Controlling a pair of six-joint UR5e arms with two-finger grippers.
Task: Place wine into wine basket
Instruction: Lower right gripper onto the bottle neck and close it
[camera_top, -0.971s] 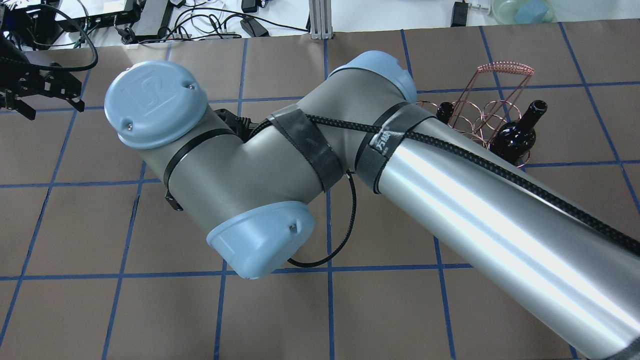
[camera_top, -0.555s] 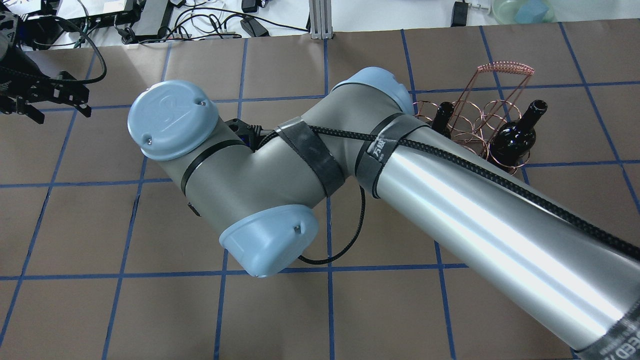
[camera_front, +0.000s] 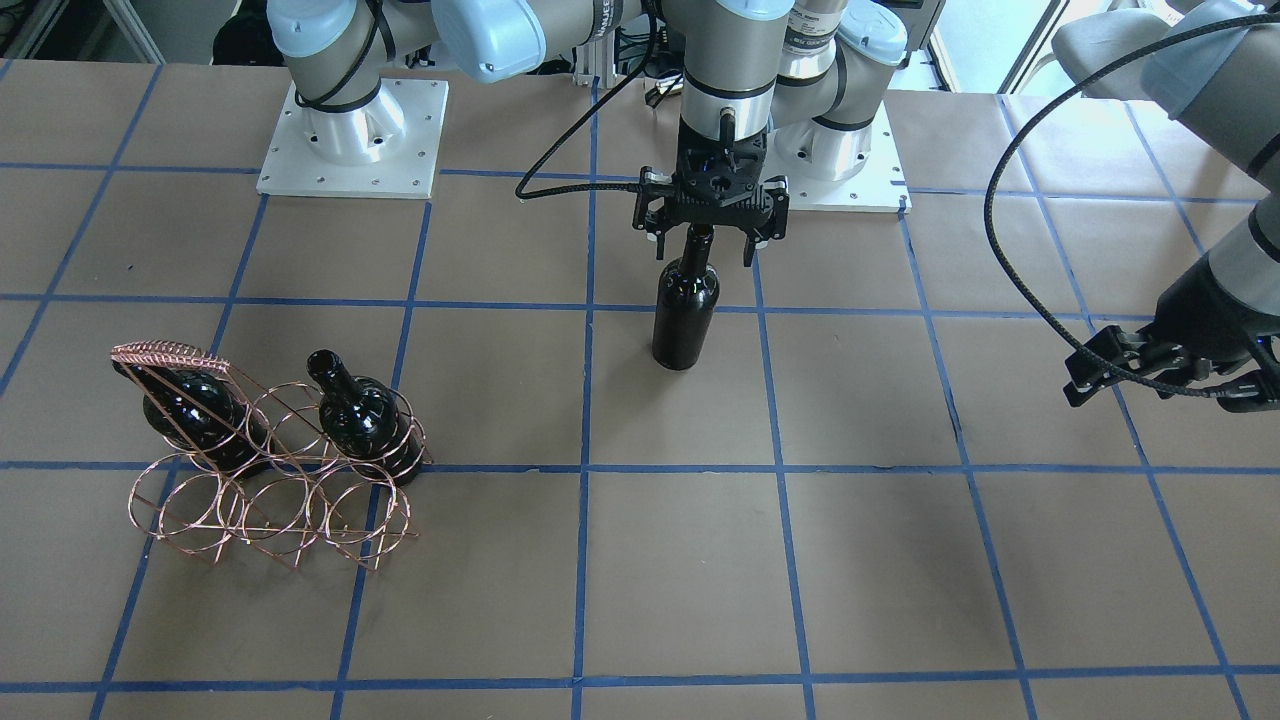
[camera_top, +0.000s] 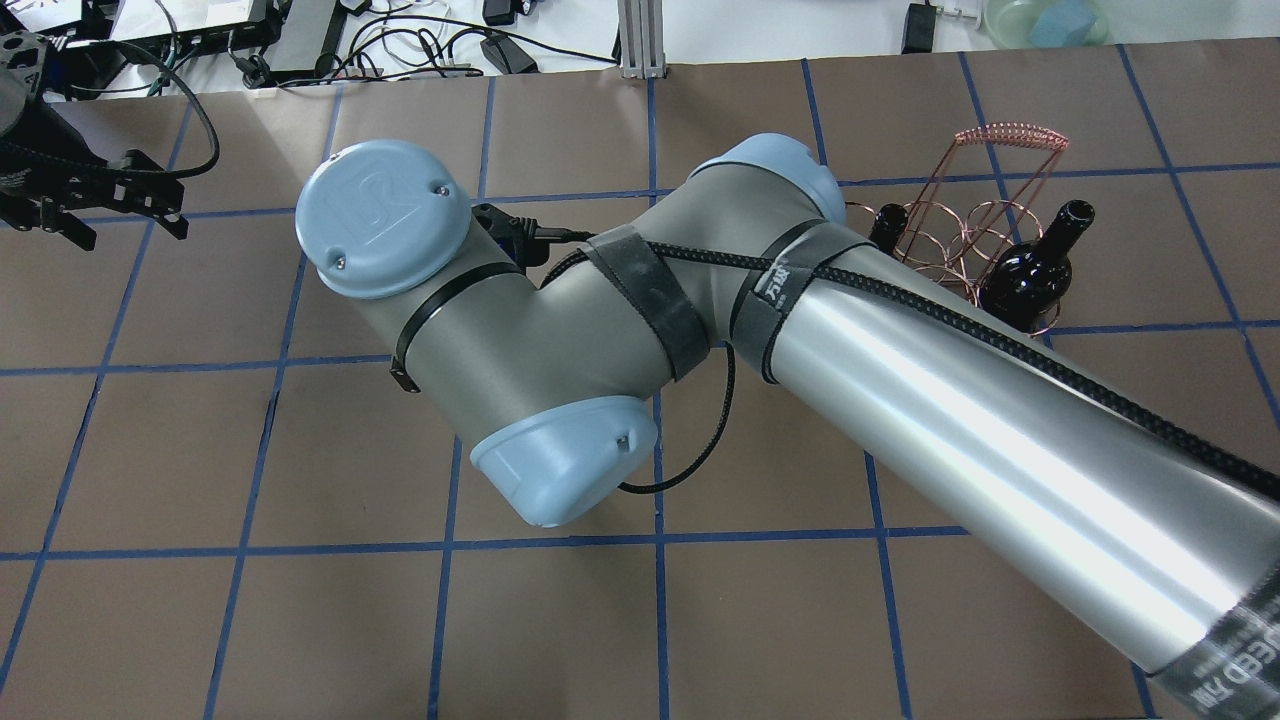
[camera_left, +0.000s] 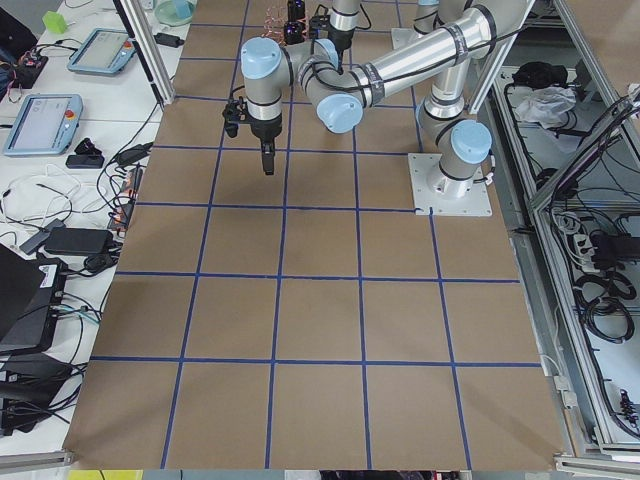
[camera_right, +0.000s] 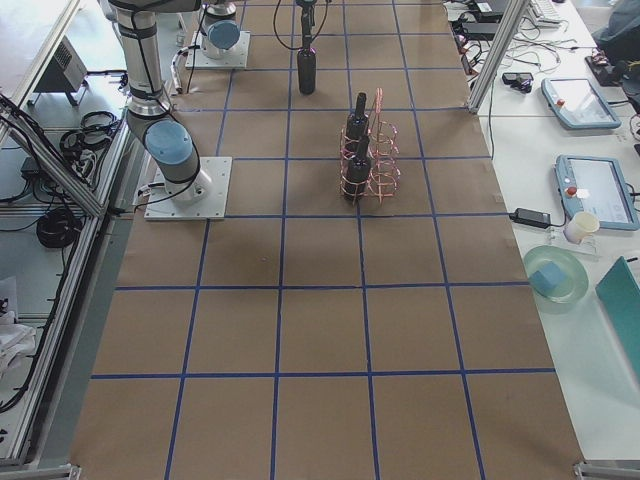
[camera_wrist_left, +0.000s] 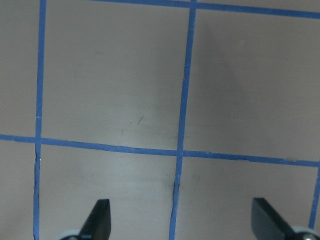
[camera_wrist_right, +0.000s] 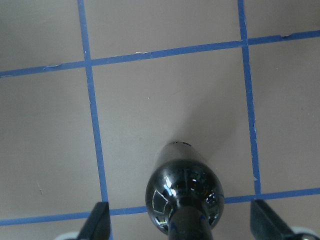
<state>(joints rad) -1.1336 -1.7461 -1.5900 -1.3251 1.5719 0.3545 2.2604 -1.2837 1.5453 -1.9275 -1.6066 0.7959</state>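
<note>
Step in hand: grasp on the third bottle, not yet closed. Right hand (camera_front: 706, 250) sits over the upright wine bottle (camera_front: 686, 315) mid-desk, fingers spread wide either side of the neck and gripping nothing; the wrist view shows clear gaps on both sides. Left hand (camera_wrist_left: 181, 212) is parked off to its own side, wide open and empty, over bare desk (camera_front: 880, 560). Wine basket (camera_front: 228, 503) is well apart from that bottle, on the robot's right, and already carries two bottles (camera_front: 190, 410) (camera_front: 362, 418); the hoop between them and the row in front look free. Next, I'd say: close on the neck, lift straight, carry over to the basket, tilt and feed it base-first into a free hoop. Glossy neck, so watch for slip.
</note>
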